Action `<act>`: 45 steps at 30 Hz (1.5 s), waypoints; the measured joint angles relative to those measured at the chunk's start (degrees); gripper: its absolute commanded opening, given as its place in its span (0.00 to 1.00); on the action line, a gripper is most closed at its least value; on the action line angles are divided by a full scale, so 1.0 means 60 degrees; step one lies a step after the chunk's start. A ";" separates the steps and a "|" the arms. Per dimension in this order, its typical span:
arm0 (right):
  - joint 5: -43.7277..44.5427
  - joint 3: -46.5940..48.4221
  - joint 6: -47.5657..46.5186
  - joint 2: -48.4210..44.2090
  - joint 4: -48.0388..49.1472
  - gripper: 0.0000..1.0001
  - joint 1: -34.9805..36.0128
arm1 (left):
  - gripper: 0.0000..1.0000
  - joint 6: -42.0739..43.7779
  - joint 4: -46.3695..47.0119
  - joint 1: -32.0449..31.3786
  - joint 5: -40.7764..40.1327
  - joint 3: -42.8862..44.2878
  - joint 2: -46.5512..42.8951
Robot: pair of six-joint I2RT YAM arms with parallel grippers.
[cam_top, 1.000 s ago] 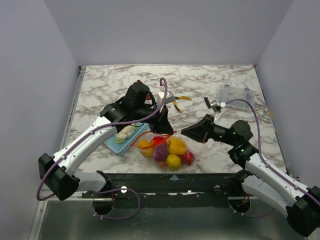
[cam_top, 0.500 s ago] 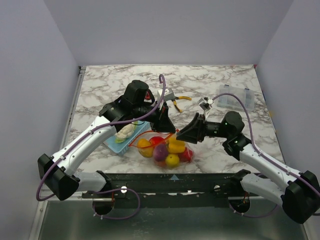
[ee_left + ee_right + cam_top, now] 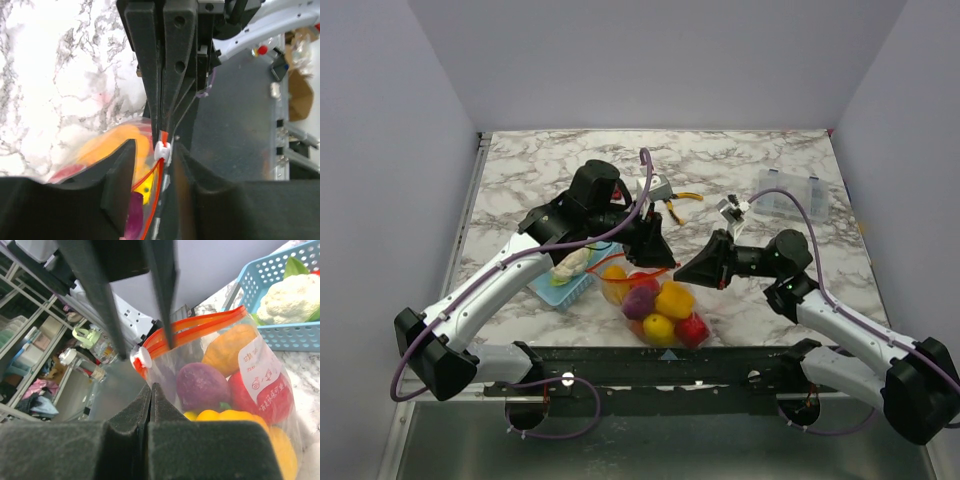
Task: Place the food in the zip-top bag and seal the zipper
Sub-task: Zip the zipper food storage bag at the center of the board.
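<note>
The zip-top bag (image 3: 655, 310) hangs between my two grippers near the table's front edge. It holds red, yellow, orange and purple food (image 3: 665, 300). My right gripper (image 3: 680, 275) is shut on the bag's edge just below the zipper's white slider (image 3: 142, 357); in its wrist view its pads (image 3: 151, 387) are pressed together. My left gripper (image 3: 658, 258) is open, with its fingers straddling the orange-red zipper (image 3: 152, 185) at the slider (image 3: 162, 150). The zipper (image 3: 200, 325) shows two separate strips beyond the slider. A white cauliflower (image 3: 290, 300) lies outside the bag.
A blue basket (image 3: 565, 285) with the cauliflower (image 3: 570, 265) sits left of the bag. Yellow-handled pliers (image 3: 685, 197) lie behind the grippers. A rigid clear compartment box (image 3: 785, 195) stands at the back right. The table's front edge runs just below the bag.
The bag has sagged toward the front edge, and the food has settled lower. Both grippers have stayed close together at the bag's mouth.
</note>
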 measured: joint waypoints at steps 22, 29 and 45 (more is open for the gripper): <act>0.0022 -0.0255 0.0011 -0.0288 0.0055 0.00 0.0000 | 0.48 0.1115 0.0291 0.0007 0.0069 -0.1902 -0.0980; 0.0073 -0.0255 0.0011 -0.0339 -0.0004 0.00 0.0004 | 0.42 0.1045 0.0718 -0.0076 -0.0412 -0.1993 -0.1512; 0.0608 0.0601 -0.1242 -0.0641 -0.2430 0.32 0.0004 | 0.00 0.1464 0.0423 -0.0390 -0.0798 -0.1858 -0.1290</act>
